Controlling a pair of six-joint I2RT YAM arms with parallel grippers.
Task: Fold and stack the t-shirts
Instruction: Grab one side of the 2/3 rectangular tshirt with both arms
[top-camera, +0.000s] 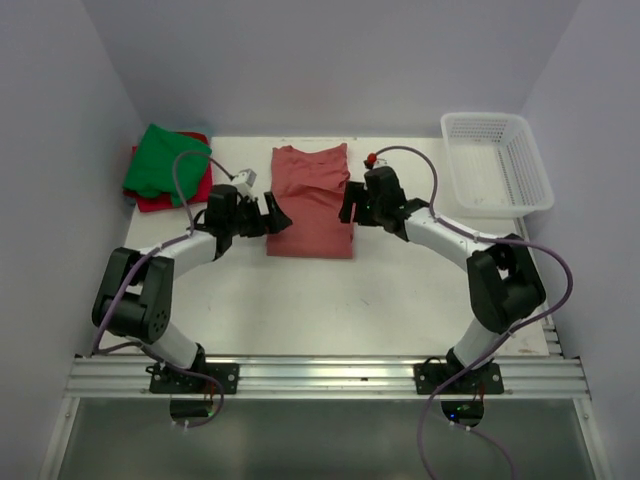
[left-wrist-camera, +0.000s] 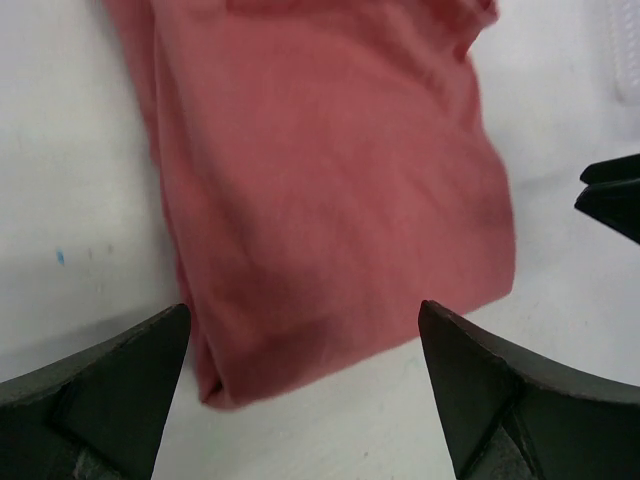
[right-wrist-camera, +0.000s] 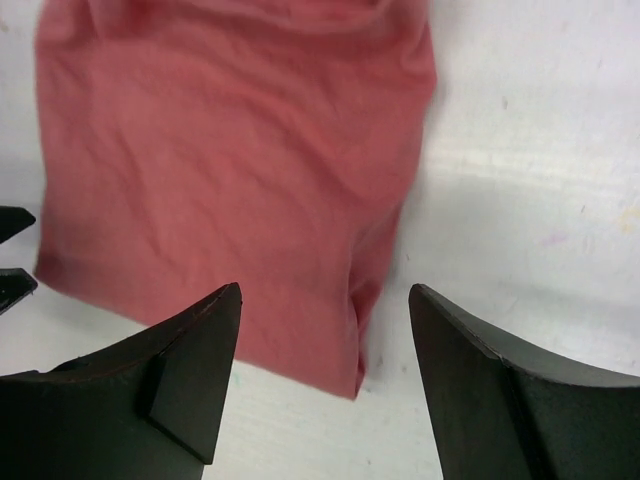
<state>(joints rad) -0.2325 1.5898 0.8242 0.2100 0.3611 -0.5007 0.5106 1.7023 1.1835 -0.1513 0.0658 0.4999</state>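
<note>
Now | brick-red t-shirt (top-camera: 311, 200) lengthwise near-far, collar far | left claw (top-camera: 277, 217), right claw (top-camera: 347, 208) spread

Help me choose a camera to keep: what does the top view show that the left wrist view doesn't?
Top view only: the green shirt lying on the pink-red shirt at the far left, and the white basket at the far right. Left wrist only: a small blue speck on the table, and the left arm's open jaws up close. Both: the folded brick-red shirt on the table.
</note>
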